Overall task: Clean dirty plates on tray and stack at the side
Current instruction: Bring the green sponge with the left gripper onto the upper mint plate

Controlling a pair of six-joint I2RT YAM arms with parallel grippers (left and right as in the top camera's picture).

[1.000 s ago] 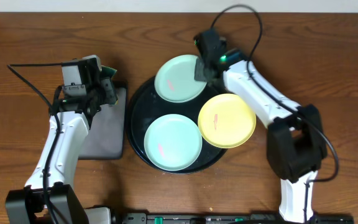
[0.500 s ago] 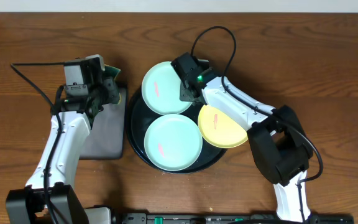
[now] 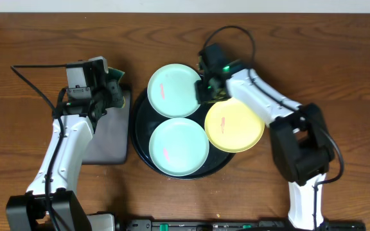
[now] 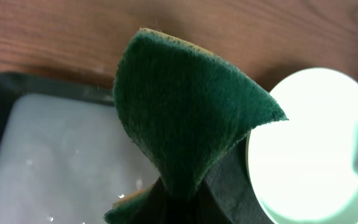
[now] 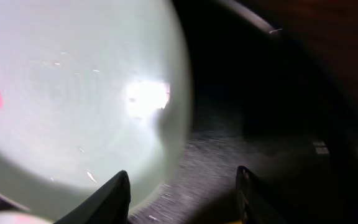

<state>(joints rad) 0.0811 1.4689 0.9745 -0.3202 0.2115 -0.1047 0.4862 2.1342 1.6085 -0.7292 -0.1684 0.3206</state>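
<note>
Right gripper back at far plate rim

I am working over what is looking like a robotics lab bench dressed up as a dishwashing station. Two robot arms, the left arm and the right arm, are standing at a brown wooden table. Loose black cables are looping over them, and a black mounting rail with green fittings is running along the near edge. A pale wall strip is showing past the far edge. The kitchen things are sitting there like props: three small plates on a round black tray, a rectangular tray just beside it, and a green sponge filling my left wrist view.
</note>
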